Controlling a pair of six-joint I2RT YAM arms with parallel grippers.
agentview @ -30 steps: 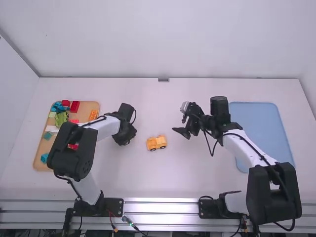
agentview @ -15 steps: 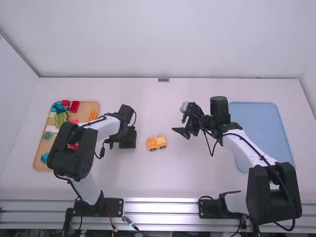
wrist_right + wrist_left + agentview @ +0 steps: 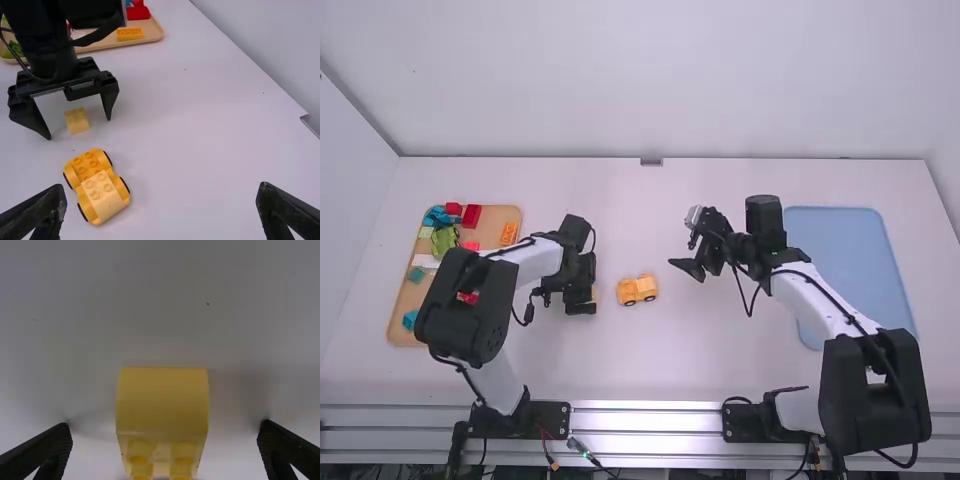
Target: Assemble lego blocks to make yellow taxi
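Our left gripper point(image 3: 587, 293) gapes around a yellow, studded, boxy plastic block point(image 3: 162, 405), touching neither side; our right gripper point(image 3: 682, 252) gapes empty.

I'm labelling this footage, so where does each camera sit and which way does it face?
High view: fixed above and behind the left arm and right arm, both showing; looks forward and down at the table.
Left wrist view: on that wrist, facing down at a yellow block; the left hand's open fingers show.
Right wrist view: on that wrist, looking across the table; the right hand's open fingers show.
Shared by high and right wrist views: wheeled build, wooden tray.
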